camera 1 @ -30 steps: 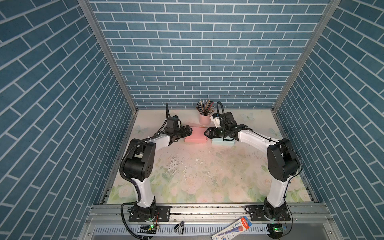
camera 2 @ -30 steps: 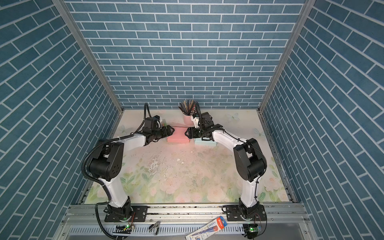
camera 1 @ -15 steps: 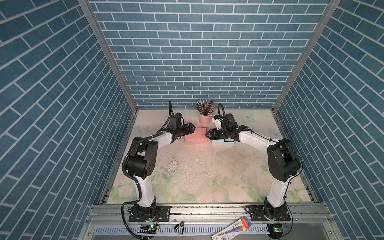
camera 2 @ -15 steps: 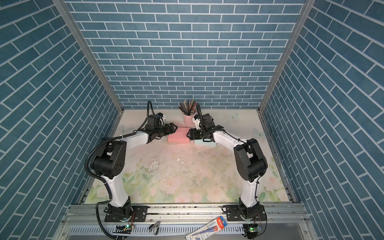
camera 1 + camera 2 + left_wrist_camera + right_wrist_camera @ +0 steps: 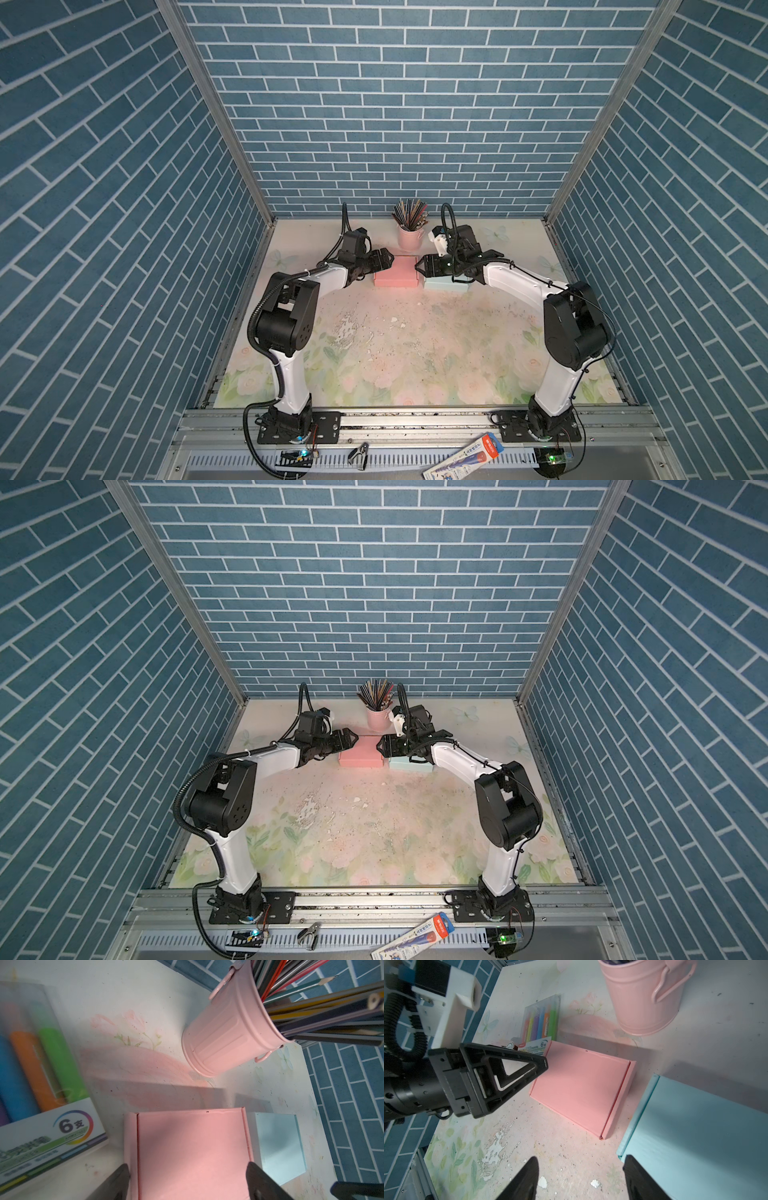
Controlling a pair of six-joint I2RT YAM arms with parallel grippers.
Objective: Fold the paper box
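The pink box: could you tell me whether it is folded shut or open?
Shut: the pink box has its lid flat, flush with its sides.

Two closed paper boxes are counted: one pink box [image 5: 395,272] and one light-blue box [image 5: 442,284]. One pink bucket [image 5: 409,238] is logged, its pencils [image 5: 409,212] too bunched for a count, plus one marker pack [image 5: 542,1022] in which six markers are made out. Two grippers are counted, left gripper [image 5: 390,259] and right gripper [image 5: 418,266], and on the front rail [image 5: 415,420] one metal clip [image 5: 359,454] and one printed packet [image 5: 465,455] are noted.
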